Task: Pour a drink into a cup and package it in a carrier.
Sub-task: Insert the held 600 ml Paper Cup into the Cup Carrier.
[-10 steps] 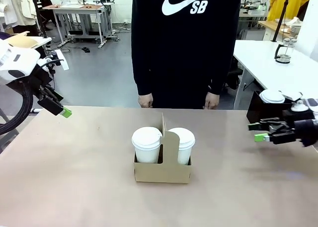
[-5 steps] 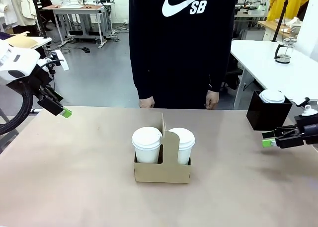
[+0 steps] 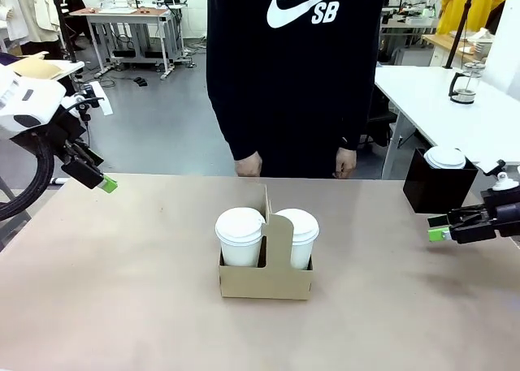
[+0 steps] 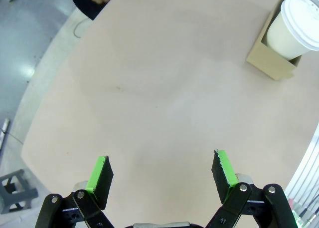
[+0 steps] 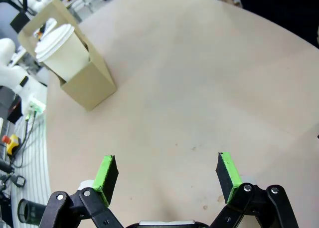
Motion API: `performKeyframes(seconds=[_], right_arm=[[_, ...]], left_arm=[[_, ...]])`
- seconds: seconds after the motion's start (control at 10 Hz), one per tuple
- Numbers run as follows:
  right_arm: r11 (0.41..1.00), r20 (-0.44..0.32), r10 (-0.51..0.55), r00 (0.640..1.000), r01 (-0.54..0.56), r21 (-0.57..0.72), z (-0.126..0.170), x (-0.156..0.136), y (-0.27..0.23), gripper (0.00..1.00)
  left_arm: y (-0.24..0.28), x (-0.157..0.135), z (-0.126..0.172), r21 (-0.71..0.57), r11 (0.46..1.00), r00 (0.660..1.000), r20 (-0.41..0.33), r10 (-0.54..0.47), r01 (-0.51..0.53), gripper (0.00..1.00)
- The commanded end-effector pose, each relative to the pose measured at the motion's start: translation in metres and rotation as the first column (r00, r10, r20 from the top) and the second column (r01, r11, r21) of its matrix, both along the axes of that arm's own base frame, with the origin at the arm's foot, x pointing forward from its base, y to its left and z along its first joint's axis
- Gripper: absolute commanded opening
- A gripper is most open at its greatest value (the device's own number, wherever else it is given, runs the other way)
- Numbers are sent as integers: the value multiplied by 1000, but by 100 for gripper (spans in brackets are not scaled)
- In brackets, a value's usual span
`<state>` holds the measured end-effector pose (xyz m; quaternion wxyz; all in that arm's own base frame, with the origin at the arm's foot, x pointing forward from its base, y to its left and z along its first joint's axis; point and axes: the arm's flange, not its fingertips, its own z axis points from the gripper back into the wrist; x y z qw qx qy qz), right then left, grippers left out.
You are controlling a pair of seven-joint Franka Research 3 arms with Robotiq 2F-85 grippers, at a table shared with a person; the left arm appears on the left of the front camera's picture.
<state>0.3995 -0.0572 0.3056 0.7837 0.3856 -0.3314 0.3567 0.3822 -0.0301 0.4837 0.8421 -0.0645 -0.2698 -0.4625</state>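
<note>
The brown cardboard carrier [image 3: 266, 279] stands at the middle of the table with a tall handle tab. Two white lidded cups [image 3: 240, 235] [image 3: 298, 236] sit in its pockets. The drink is hidden under the lids. My left gripper [image 3: 107, 184] hangs open over the table's far left edge, well away from the carrier [image 4: 273, 63] and its cup [image 4: 295, 29]. My right gripper [image 3: 437, 233] is open at the table's right side, far from the carrier [image 5: 84, 81] and the cup [image 5: 64, 51]. Its fingers [image 5: 106, 173] hold nothing; neither do the left ones [image 4: 99, 174].
A black box [image 3: 437, 186] with white lids in it stands at the far right. A person in a black top stands at the far edge, hands [image 3: 249, 164] hanging near the table. A glass pitcher [image 3: 465, 83] sits on a white table behind.
My right gripper has pulled back to the right, away from the carrier, and uncovered the black box. The person's hand has shifted slightly. The left arm has not moved.
</note>
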Motion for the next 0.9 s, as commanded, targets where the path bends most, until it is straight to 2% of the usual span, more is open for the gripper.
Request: performKeyframes(seconds=[0.0,0.8], right_arm=[[1000,1,5,1000,-5,12,1,2,-2,100],[1000,1,5,1000,-5,12,1,2,-2,100]], left_arm=[[-1,-1,1,-14,1000,1000,0,13,-13,100],[-1,-1,1,-14,1000,1000,0,13,-13,100]])
